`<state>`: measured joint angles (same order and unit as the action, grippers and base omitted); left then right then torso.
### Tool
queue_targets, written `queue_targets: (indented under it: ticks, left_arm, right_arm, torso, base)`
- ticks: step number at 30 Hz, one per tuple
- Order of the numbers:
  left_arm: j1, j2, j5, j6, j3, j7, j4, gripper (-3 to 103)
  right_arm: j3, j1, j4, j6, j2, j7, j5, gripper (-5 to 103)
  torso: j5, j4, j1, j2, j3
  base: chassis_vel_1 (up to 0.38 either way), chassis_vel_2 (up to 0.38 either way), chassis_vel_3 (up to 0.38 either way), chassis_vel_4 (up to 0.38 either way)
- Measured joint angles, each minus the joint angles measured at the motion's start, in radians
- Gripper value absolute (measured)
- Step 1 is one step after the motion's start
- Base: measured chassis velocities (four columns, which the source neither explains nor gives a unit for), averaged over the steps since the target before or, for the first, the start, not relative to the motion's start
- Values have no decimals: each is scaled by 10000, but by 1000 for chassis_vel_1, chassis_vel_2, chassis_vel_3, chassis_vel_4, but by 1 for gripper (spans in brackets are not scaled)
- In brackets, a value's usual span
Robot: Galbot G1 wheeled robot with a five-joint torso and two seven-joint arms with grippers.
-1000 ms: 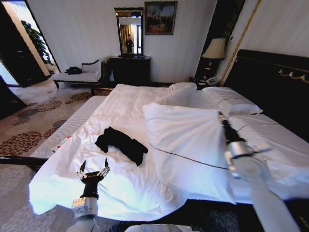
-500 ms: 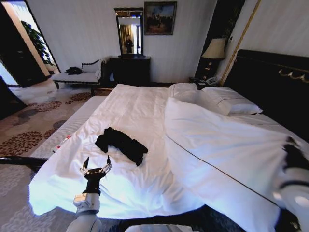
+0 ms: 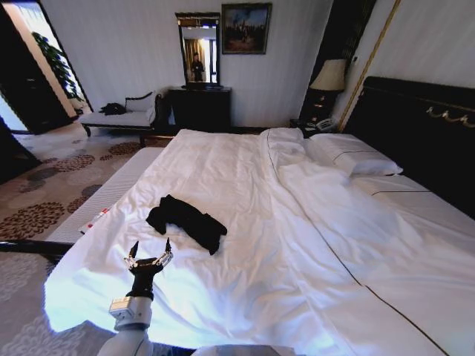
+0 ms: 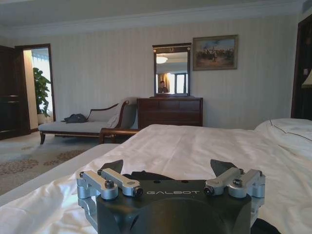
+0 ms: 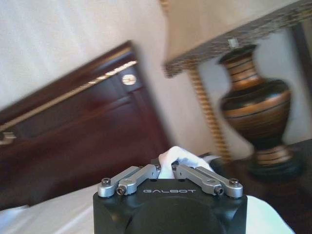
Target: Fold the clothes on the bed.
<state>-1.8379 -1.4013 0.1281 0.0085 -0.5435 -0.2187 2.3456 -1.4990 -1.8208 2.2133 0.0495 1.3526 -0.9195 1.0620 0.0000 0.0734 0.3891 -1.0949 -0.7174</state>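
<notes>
The left hand [image 3: 148,260] hovers over the bed [image 3: 223,159] near its foot edge, fingers spread wide and holding nothing. Just beyond it, toward the left side of the foot end, lies one black T-shirt [image 3: 185,221], crumpled in a heap on the white duvet [image 3: 245,267]; its lettering can't be made out. Further right, the duvet lies spread across the bed, with two pillows [image 3: 349,154] by the headboard [image 3: 415,126]. In the right wrist view the right hand [image 5: 171,171] is pinched on a fold of white cloth, with a lamp [image 5: 261,117] on the nightstand behind it.

The step in hand looks like clearing the bedding so the shirt has a flat place. To do it well, the white cloth should be let go smooth, away from the shirt, and the left hand should take the shirt by one edge, not the middle of the heap, so it opens out.

Counted: one shirt, one bed, two pillows, one lamp.
</notes>
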Motion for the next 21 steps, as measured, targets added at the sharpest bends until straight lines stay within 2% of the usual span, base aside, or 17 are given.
queue_targets:
  ticks: [11,21]
  left_arm:
    - [-90,103,135,98,-65,0,202,100]
    - [-104,87,90,189,-134,0,206,100]
  right_arm:
    - [1208,248,-2467,694,407,-288,-684,1]
    - [1511,616,-3753,707,146,-451,-782,1]
  torso:
    - [1,-2,1,1,0]
    - [0,-2,1,1,0]
  base:
    - [0,0,0,0]
    - [0,0,0,0]
